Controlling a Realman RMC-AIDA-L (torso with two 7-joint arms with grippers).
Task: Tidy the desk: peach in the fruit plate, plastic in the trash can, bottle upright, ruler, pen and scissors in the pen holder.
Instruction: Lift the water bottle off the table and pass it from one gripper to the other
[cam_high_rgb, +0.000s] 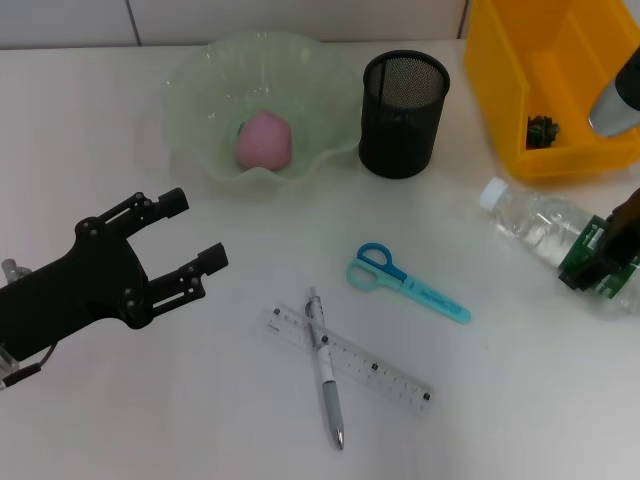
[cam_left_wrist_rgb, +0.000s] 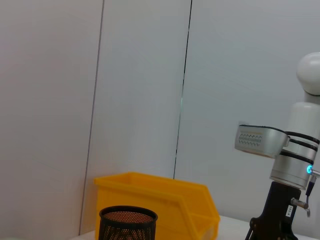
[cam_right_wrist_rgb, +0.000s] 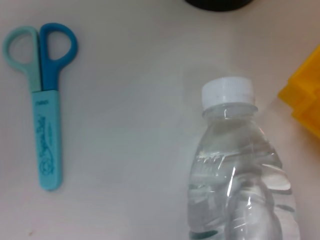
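Note:
A pink peach lies in the pale green fruit plate. The black mesh pen holder stands beside the plate. The clear bottle lies on its side, white cap toward the holder. Blue scissors lie mid-table. A silver pen lies across the clear ruler. A small dark crumpled piece sits in the yellow trash can. My left gripper hovers open at the left, holding nothing. My right gripper is over the bottle's body.
The yellow trash can stands at the back right, close to the bottle's cap end. A white wall runs behind the table. The right arm shows in the left wrist view.

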